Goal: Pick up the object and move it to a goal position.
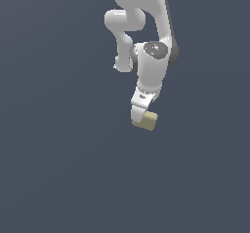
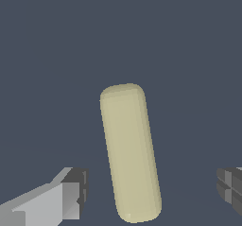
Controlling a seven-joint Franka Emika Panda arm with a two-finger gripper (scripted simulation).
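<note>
Wrist view: matte, rounded khaki block (image 2: 130, 152).

Plain dark slate surface (image 1: 58, 168); khaki block (image 1: 146, 121) seemingly on it.

Khaki rounded block (image 2: 130, 152), matte, slightly tilted, seemingly on floor

Glossy white rounded arm (image 1: 146, 27); grey, dark-padded tool (image 2: 151, 192).
</note>
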